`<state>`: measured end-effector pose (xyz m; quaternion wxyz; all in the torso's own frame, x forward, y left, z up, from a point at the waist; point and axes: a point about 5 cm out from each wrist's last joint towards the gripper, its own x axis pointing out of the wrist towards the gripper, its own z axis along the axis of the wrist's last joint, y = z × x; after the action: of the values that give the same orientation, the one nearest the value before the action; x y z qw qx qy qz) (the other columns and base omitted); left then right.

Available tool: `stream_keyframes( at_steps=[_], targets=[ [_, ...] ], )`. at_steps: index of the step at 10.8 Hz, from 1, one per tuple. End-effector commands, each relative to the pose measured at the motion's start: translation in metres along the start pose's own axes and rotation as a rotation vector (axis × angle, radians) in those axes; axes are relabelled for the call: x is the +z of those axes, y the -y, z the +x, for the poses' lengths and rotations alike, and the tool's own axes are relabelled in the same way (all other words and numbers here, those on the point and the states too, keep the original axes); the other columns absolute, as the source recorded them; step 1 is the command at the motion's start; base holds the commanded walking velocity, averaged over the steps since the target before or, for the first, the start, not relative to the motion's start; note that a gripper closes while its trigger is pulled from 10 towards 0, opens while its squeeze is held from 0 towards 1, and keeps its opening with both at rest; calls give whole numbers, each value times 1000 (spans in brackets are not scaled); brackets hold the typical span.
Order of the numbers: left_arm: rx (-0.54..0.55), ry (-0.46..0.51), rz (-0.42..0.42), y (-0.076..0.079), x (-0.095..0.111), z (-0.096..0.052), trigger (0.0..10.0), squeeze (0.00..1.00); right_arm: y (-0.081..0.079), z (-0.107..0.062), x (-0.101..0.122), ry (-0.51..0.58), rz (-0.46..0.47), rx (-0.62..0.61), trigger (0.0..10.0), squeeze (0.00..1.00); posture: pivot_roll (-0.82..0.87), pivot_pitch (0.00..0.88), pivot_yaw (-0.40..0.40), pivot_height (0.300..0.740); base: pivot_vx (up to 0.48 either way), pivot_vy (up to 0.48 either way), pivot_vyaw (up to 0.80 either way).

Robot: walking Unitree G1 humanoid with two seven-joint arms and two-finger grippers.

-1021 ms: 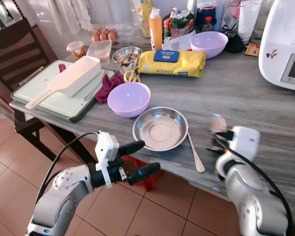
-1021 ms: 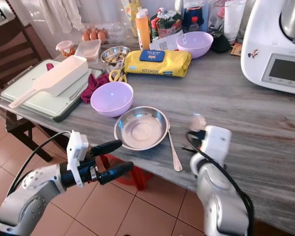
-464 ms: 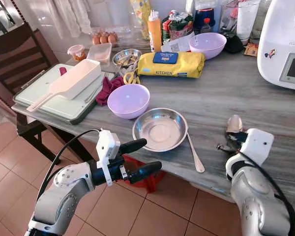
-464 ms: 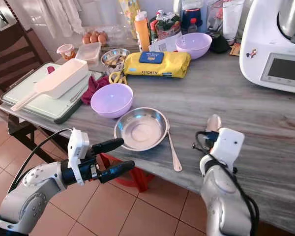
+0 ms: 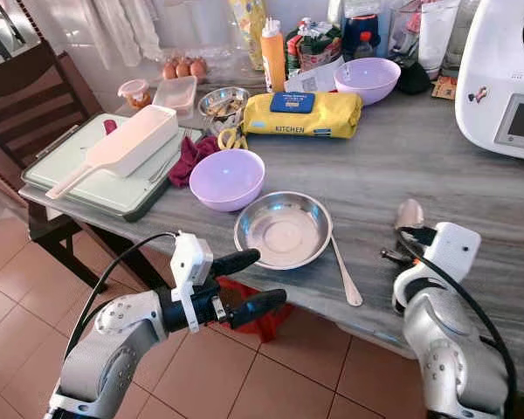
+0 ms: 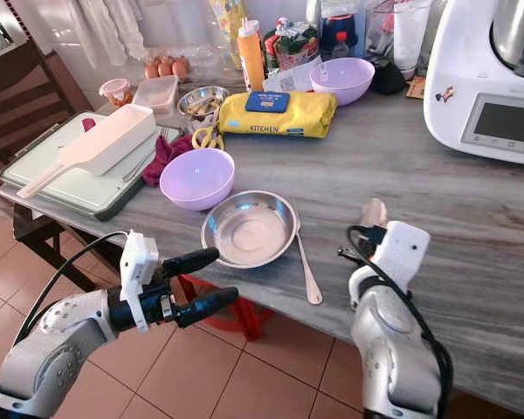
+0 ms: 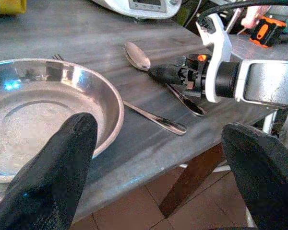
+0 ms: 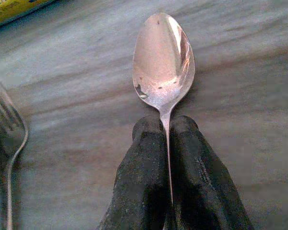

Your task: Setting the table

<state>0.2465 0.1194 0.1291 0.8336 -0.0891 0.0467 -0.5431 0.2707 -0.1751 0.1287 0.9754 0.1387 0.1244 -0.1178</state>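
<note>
Two pincers are in view over a grey wood-grain surface [image 5: 437, 175] crowded with kitchen things. Farthest left lies a pale green tray [image 5: 79, 170] with a white scoop [image 5: 127, 140] resting on it, and a dark red cloth [image 5: 190, 155] is bunched just beside the tray. Higher than the surface and just off its front edge, the left pincer [image 5: 249, 281] hangs over the tiled floor [image 5: 17, 305], its two black fingers spread apart and holding nothing. Next comes a lilac bowl [image 5: 227, 177], and just in front of it sits a shallow steel dish [image 5: 284, 230]. A fork [image 5: 343, 269] lies on the surface along the dish's right side, its tines beside the rim. Behind these, a yellow wipes pack [image 5: 301, 113] lies flat, with a second lilac bowl [image 5: 368, 79] farther back among bottles and packets. To the right of the fork, the right pincer [image 8: 168, 143] has its fingers pressed together on the handle of a spoon [image 8: 163, 62], pinching it just below the bowl. The spoon's bowl points away from the robot, hollow side up, low over the surface; whether it touches cannot be told. At the far right stands a white kitchen machine [image 5: 506, 78].
</note>
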Motion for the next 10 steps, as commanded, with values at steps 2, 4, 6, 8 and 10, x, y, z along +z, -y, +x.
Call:
stream_keyframes(
  at_steps=[2, 4, 6, 8, 10],
  targets=[
    [6, -4, 16, 2, 3, -1, 10000, 0, -29, -5, -16, -70, 108, 75, 0, 0, -113, 105, 168, 740, 0, 0, 0],
    [7, -4, 14, 2, 3, -1, 10000, 0, -28, -7, -16, -77, 123, 73, 0, 0, -113, 106, 166, 740, 0, 0, 0],
    [6, -4, 12, 2, 2, -1, 10000, 0, -25, -12, -17, -85, 129, 72, 0, 0, -117, 108, 166, 740, 0, 0, 0],
    [5, -4, 11, 3, 2, 0, 10000, 0, -22, -16, -17, -88, 130, 67, 0, 0, -123, 108, 166, 740, 0, 0, 0],
    [-2, -2, 9, 3, 2, 1, 10000, 0, -18, -19, -17, -92, 112, 59, 10000, 1000, -128, 109, 165, 740, 0, 0, 0]
  ],
)
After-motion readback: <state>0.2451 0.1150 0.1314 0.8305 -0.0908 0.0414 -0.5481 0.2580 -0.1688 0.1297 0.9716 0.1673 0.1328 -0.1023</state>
